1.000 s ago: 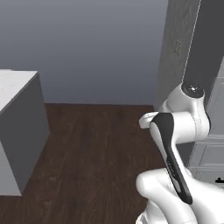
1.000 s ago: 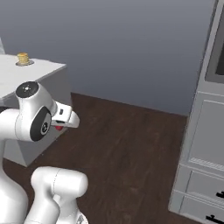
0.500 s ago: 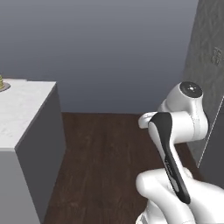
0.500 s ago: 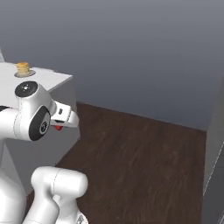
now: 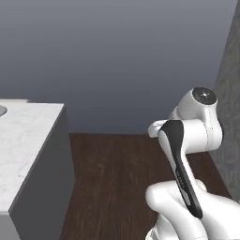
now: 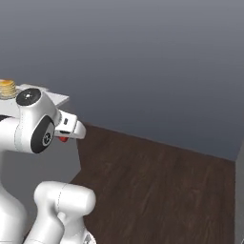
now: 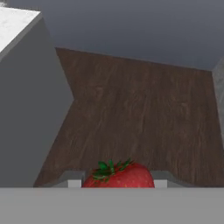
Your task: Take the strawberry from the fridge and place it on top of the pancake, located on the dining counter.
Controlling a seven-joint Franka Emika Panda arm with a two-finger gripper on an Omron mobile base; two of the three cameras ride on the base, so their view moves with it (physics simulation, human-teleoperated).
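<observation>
The dark wood-plank floor (image 7: 140, 109) spreads out beyond the jaws and takes up most of the hand view; a plain blue-grey wall (image 6: 157, 66) closes it off at the far side. A strip of grey surface is cut off by the right edge of the left base view (image 5: 230, 108), too little of it showing to say what it belongs to.

The dining counter (image 5: 26, 140) stands off to the left of the jaws, well apart from them. Its white marble-patterned top runs out of the left base view, so its full extent cannot be seen, and in the hand view just one pale corner above a grey side panel is visible.

On that top, in the right base view, the pancake (image 6: 7, 87) sits as a small golden stack beyond the arm's wrist joint; its plate is partly hidden behind the arm and cropped by the picture edge. In the left base view a thin curved sliver at the left edge may be that plate's rim, though it is too small to be sure.

The gripper (image 7: 118, 181) is clenched on the strawberry (image 7: 119, 176), which sits between the two finger tips with its green leaves pointing away. Its lower half is cut off in the hand view, and in the right base view it shows as a red speck under the hand.
</observation>
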